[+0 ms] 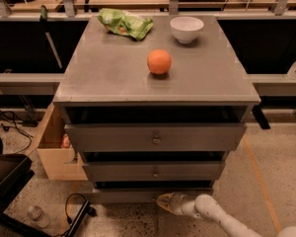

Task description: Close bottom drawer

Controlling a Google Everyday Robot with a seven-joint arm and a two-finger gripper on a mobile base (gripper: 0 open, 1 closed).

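Observation:
The bottom drawer (123, 195) is the slimmest grey front at the foot of the grey cabinet (113, 78), with a dark gap above it. Above it sit a mid-sized drawer front (153, 172) with a small brass knob and a taller top drawer front (155, 138) with a round knob. My gripper (166, 202) is at floor level right against the bottom drawer's front, near its middle-right. My white arm (222, 217) runs in from the lower right.
An orange (159, 61), a white bowl (187, 29) and a green chip bag (125, 23) lie on the cabinet top. A cardboard box (54, 147) stands left of the cabinet. A bottle (37, 215) and a black cable (76, 212) lie on the floor at lower left.

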